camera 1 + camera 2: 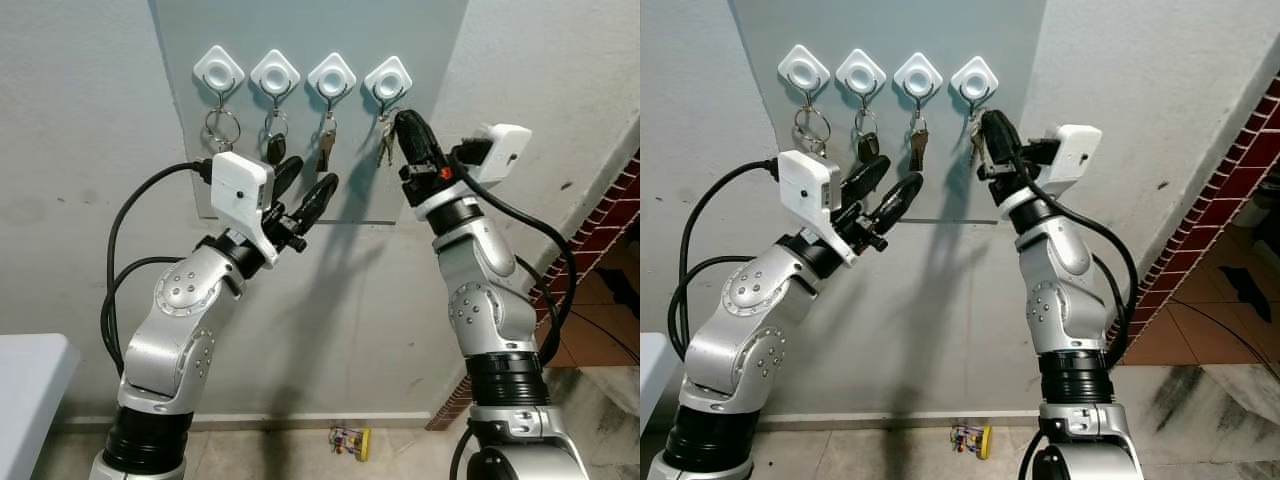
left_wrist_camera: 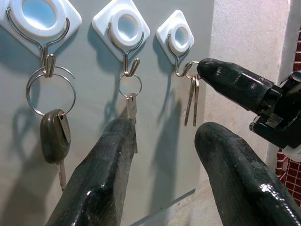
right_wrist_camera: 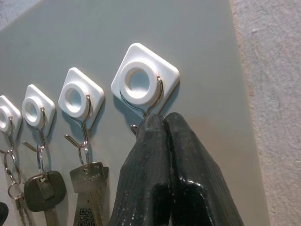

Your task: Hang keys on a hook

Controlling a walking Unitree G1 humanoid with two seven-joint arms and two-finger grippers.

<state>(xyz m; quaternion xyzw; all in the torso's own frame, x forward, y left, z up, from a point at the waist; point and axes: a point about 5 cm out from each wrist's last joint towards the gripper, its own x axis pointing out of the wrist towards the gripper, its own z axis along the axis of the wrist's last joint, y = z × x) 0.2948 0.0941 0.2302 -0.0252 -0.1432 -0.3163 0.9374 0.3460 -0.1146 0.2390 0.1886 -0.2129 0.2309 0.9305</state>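
**Home entryway or hall corner, by the look of the key board**

Grey panel [image 1: 300, 120] fixed to a rough white plastered wall [image 1: 80, 150], carrying four white diamond-shaped hooks [image 1: 275, 72] with household keys [image 1: 326, 145] hanging from them. Right of the panel, an exposed red brick edge [image 1: 600, 230] and terracotta floor tiles [image 1: 600, 330]. Below the panel, a white skirting strip [image 1: 300, 417] and a small colourful toy [image 1: 350, 440] on the floor. Left of the panel, a white table corner [image 1: 25, 390].
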